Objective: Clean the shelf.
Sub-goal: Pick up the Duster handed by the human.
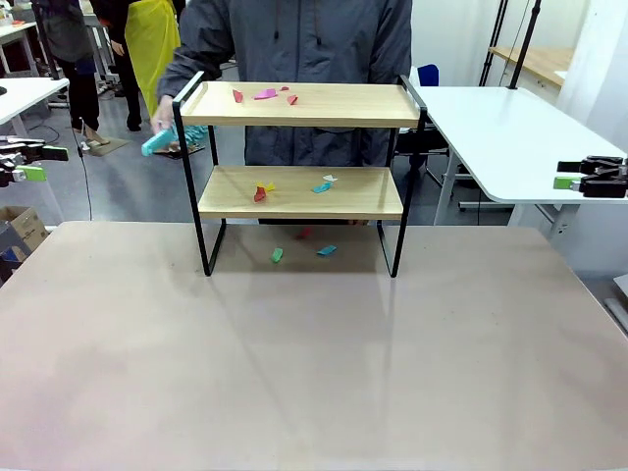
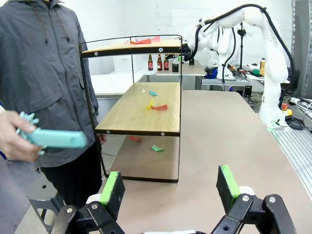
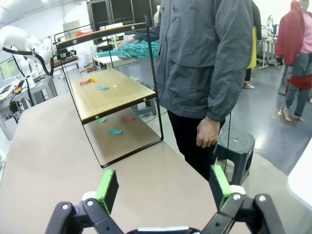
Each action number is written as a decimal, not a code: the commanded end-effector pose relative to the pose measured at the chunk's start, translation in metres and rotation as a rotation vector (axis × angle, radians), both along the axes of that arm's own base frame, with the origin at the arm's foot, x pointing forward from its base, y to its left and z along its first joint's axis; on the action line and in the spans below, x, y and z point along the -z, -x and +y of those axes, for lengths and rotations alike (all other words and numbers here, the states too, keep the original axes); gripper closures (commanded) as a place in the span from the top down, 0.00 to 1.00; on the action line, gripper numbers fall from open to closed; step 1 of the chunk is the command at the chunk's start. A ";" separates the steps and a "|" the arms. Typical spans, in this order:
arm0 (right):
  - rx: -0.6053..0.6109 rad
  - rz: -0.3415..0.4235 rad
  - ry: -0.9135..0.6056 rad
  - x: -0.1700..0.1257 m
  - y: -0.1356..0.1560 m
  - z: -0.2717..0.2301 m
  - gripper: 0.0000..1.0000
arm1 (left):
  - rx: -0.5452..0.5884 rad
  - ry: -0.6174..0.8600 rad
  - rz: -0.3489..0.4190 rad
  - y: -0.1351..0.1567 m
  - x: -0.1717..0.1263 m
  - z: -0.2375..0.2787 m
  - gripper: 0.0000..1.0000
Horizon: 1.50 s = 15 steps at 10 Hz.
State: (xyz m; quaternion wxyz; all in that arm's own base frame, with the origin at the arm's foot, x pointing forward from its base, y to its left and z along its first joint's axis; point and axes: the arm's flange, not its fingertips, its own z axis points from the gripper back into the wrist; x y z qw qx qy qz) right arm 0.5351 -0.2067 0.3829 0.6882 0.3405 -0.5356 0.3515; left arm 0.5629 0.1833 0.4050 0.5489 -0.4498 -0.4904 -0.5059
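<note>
The shelf [image 1: 353,104] stands at the far middle of the table, its two wooden boards in a black frame. Paper scraps lie on its top board [image 1: 265,94], on its lower board [image 1: 322,186] and on the table beneath it [image 1: 277,255]. Behind it a person in a grey jacket holds a teal brush [image 1: 165,141] beside the shelf's left end. My left gripper [image 1: 41,163] hangs open off the table's far left side. My right gripper [image 1: 574,174] hangs open off the far right side. The left wrist view shows the shelf [image 2: 136,117] end-on and the brush [image 2: 53,139] beyond my open fingers [image 2: 112,187].
The tan table [image 1: 314,363] spreads wide and bare in front of the shelf. A white table [image 1: 510,137] stands at the back right. A cardboard box [image 1: 20,231] sits on the floor at left, and a grey stool [image 3: 234,146] stands beside the person.
</note>
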 end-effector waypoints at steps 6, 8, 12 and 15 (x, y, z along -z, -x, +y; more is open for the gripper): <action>-0.002 -0.002 0.002 -0.001 -0.001 0.001 1.00 | -0.002 -0.004 -0.005 0.000 -0.003 0.000 1.00; -0.002 -0.002 0.002 -0.001 -0.001 0.001 1.00 | -0.002 -0.004 -0.005 0.000 -0.003 0.000 1.00; -0.002 -0.002 0.002 -0.001 -0.001 0.001 1.00 | -0.002 -0.004 -0.005 0.000 -0.003 0.000 1.00; -0.002 -0.002 0.002 -0.001 -0.001 0.001 1.00 | 0.000 0.000 0.000 0.000 0.000 0.000 1.00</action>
